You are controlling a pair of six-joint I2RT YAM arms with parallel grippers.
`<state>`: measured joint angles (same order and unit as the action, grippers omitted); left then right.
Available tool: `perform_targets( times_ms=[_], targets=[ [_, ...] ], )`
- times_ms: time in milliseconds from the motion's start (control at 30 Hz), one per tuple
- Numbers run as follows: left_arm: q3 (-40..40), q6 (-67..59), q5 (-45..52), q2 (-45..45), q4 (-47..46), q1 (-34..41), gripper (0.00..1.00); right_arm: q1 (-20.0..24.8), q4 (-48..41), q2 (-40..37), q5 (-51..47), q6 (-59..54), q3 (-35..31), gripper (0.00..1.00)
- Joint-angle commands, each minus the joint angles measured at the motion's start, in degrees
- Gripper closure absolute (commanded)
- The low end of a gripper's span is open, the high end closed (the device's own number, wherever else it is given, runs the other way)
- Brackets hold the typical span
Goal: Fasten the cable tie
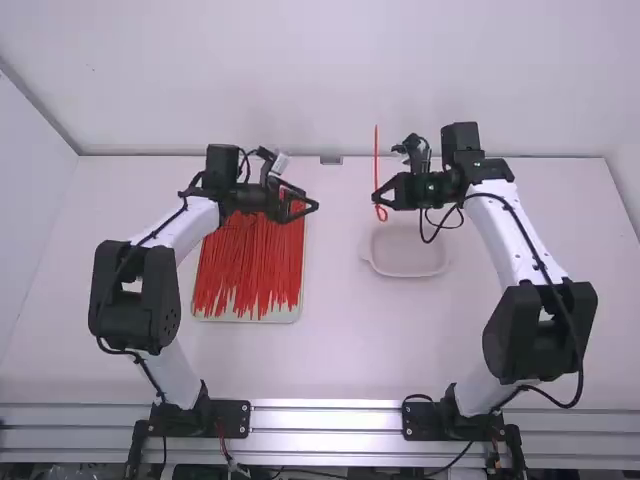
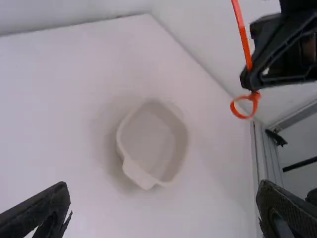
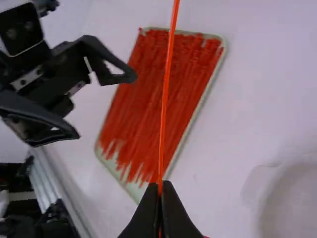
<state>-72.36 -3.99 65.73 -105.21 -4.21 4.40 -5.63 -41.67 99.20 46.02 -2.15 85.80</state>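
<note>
My right gripper (image 1: 383, 194) is shut on a red cable tie (image 1: 377, 170) and holds it upright above the table. The tie's small closed loop (image 2: 244, 105) hangs below the fingers and its long tail (image 3: 168, 84) stands above them. It hovers over the left rim of a white dish (image 1: 407, 250). My left gripper (image 1: 300, 205) stands open with nothing in it, over the top right part of the tray of red cable ties (image 1: 250, 262). In the right wrist view the left gripper (image 3: 94, 99) shows with its jaws apart.
The tray (image 1: 240, 316) of many loose red ties lies left of centre. The white dish (image 2: 152, 144) sits right of centre with nothing inside. A back wall and side walls bound the table; a metal rail runs along the front edge.
</note>
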Motion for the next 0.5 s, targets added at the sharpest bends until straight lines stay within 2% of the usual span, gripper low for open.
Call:
perform_targets(
  times_ms=[0, 467],
  targets=[
    [0.0, -3.6, 0.5, 0.6, -0.9, 0.2, 0.01, 0.0, 0.9, -0.6, -4.9, -0.9, -1.9, 1.0],
    [0.1, -4.9, -0.7, 0.6, -3.4, -0.2, 0.01, 2.5, 17.0, -0.6, -14.9, 6.3, -20.1, 1.0]
  ],
)
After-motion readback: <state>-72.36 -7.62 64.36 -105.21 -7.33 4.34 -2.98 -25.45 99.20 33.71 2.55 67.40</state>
